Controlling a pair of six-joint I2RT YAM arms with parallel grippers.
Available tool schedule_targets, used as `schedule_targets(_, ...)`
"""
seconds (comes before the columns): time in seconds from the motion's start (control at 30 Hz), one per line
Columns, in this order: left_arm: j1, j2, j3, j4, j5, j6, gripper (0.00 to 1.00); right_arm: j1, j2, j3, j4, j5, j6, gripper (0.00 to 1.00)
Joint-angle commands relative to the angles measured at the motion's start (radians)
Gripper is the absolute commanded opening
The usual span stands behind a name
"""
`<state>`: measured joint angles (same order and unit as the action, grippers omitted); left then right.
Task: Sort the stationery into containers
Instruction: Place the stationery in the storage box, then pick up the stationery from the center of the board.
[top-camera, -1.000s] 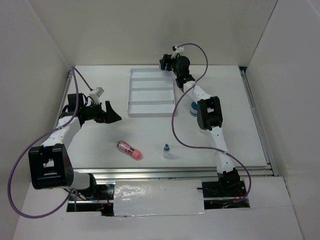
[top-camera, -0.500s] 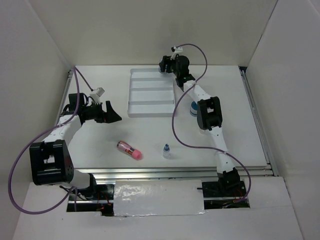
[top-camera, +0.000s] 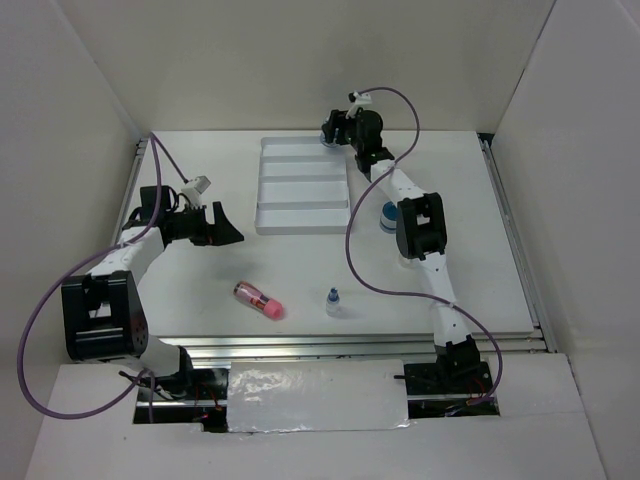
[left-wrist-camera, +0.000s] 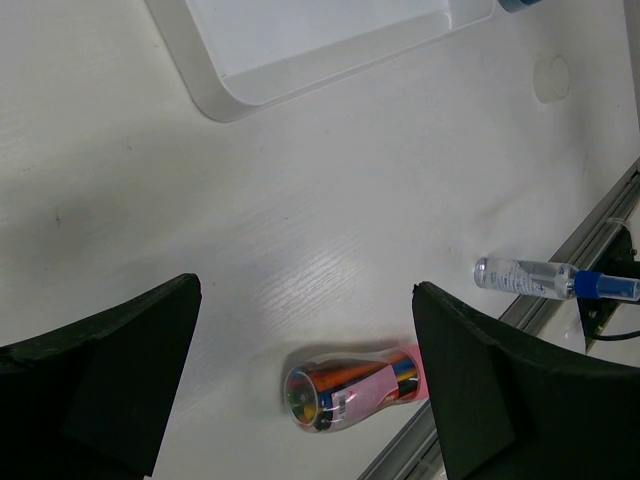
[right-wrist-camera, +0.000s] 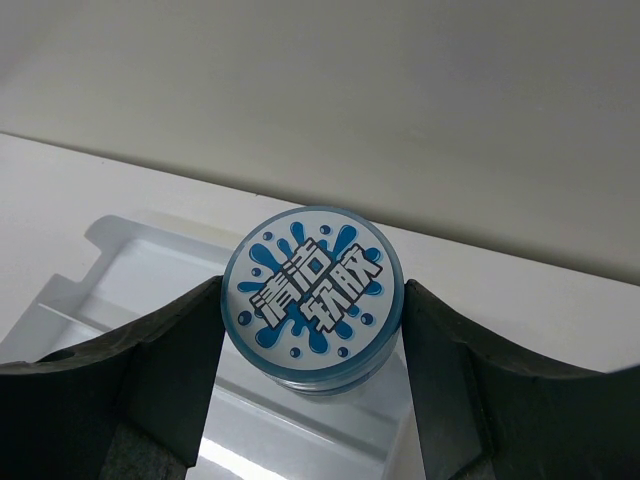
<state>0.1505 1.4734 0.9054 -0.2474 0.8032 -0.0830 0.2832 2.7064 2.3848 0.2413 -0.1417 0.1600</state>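
While right gripper (right-wrist-camera: 312, 335) pinches blue pot (right-wrist-camera: 312, 283) across sidewall: probably rigid, light, smooth, likely slippery. Left gripper (left-wrist-camera: 305, 300) spread, empty.

Tray (top-camera: 300, 230): 1, w/ 4 long compartments, far-middle of bench.
Blue pots: 2. 1st pot (right-wrist-camera: 312, 290) is pinched in right gripper (top-camera: 328, 136) by tray's far right corner. 2nd pot (top-camera: 384, 214) sits toward right edge, partly behind the arm.
Pink tube (top-camera: 258, 299): 1, by near edge, left of centre.
Clear bottle (top-camera: 332, 301) w/ blue cap: 1, by near edge, approx centre.
Faint pale ring (left-wrist-camera: 551, 78): 1, seen in left wrist view.
Grippers: 2, incl. left gripper (top-camera: 229, 226), fingers spread wide.
Purple cables (top-camera: 349, 248): 2, 1 per arm.
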Motion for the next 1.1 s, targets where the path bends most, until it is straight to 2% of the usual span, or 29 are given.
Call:
schedule_targets(0.0,0.006,0.004,0.044,0.007,0.004,0.014,0.99,-0.006,-0.016,0.056,0.065,-0.01,0.016,0.72)
schedule_targets(0.03,0.006,0.004,0.044,0.005,0.002,0.017,0.99,-0.006,-0.014,0.056,0.064,-0.01,0.019,0.78)
schedule_targets(0.07,0.007,0.005,0.043,0.002,-0.001,0.019,0.99,-0.006,-0.016,0.056,0.064,-0.01,0.019,0.8)
schedule_targets(0.4,0.006,0.005,0.039,0.007,0.005,0.02,0.99,-0.006,-0.025,0.045,0.07,-0.01,0.019,0.86)
schedule_targets(0.57,0.006,-0.012,0.053,-0.013,-0.018,0.041,0.99,-0.01,-0.16,-0.171,0.168,-0.038,-0.039,0.83)
schedule_targets(0.63,0.007,-0.033,0.055,-0.032,-0.022,0.055,0.99,-0.015,-0.256,-0.235,0.112,-0.042,-0.065,0.83)
schedule_targets(0.77,0.006,-0.085,0.04,-0.047,-0.03,0.071,0.99,-0.081,-0.465,-0.28,-0.144,-0.111,-0.073,0.83)
schedule_targets(0.8,0.001,-0.099,0.035,-0.052,-0.038,0.109,0.99,-0.094,-0.503,-0.309,-0.268,-0.137,-0.094,0.86)
schedule_targets(0.97,0.0,-0.17,0.017,-0.082,-0.059,0.147,0.99,-0.173,-0.732,-0.43,-0.572,-0.137,-0.212,0.95)
schedule_targets(1.07,-0.005,-0.197,0.006,-0.092,-0.061,0.152,0.99,-0.226,-0.77,-0.435,-0.837,-0.159,-0.286,0.98)
